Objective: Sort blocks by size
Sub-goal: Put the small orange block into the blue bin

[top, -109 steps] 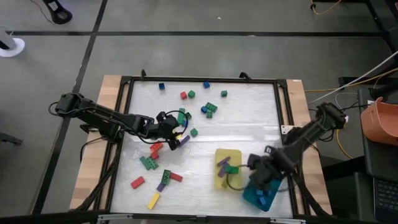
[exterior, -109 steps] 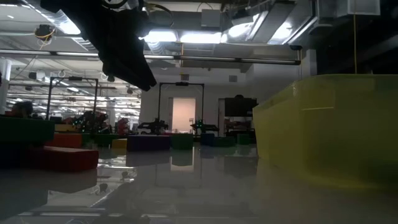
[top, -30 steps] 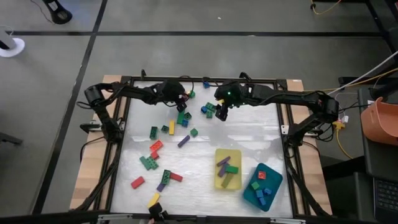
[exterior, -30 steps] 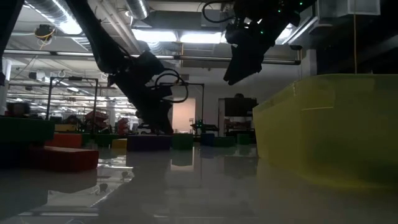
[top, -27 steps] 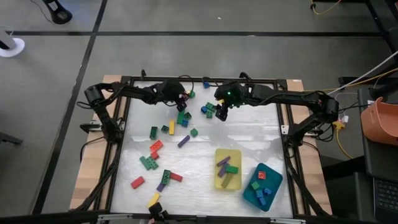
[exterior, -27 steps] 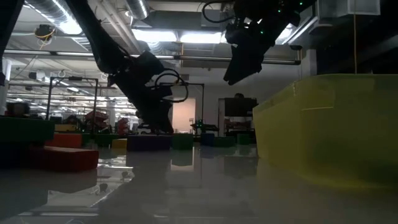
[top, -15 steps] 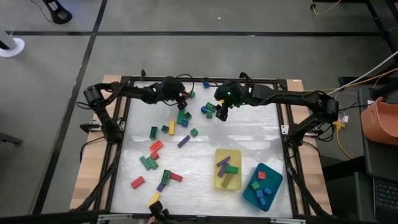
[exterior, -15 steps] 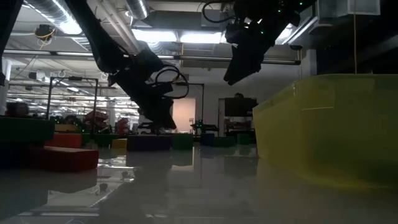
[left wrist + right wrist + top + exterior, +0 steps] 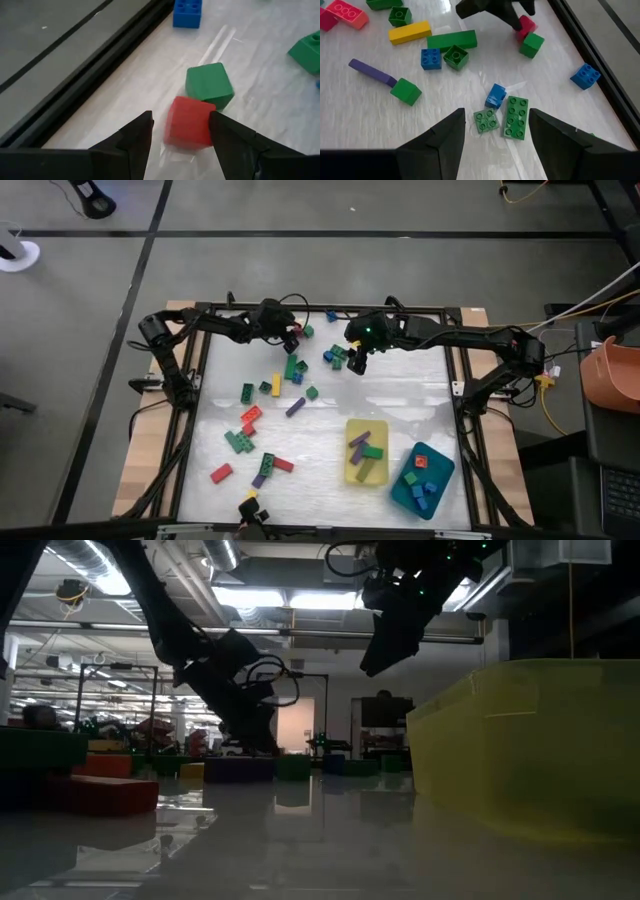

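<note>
High view: we see both arms reaching to the far edge of the worktop [image 9: 420,395]. Left hand [image 9: 291,332] sits by a red cube [image 9: 295,333] and a green cube [image 9: 307,331]. Right hand [image 9: 355,361] hangs beside a small cluster of blue and green blocks [image 9: 335,356]. Approx. 15 loose blocks lie across the worktop's left half. Near edge: 1 yellow tray [image 9: 366,451] w/ 4 long blocks, and 1 teal tray [image 9: 422,480] w/ approx. 5 small cubes.

Low view: 2 dark arms come from above, left hand [image 9: 262,736] low at the far blocks, right hand [image 9: 378,658] held well above the worktop. Yellow tray wall fills the right side. We can't count the blocks here; most are a dim row far back.

Left wrist view: left hand's 2 fingers [image 9: 134,134] stand apart w/ the red cube between them; whether they touch it we can't tell. The green cube touches the red one's far corner. 1 blue block [image 9: 188,12] lies near the frame rail.

Right wrist view: right hand's fingers [image 9: 449,131] spread wide, holding nothing. Beyond them we count 3 blue, 8 green, 1 yellow, 1 purple blocks, plus pink-red ones at the edge.
</note>
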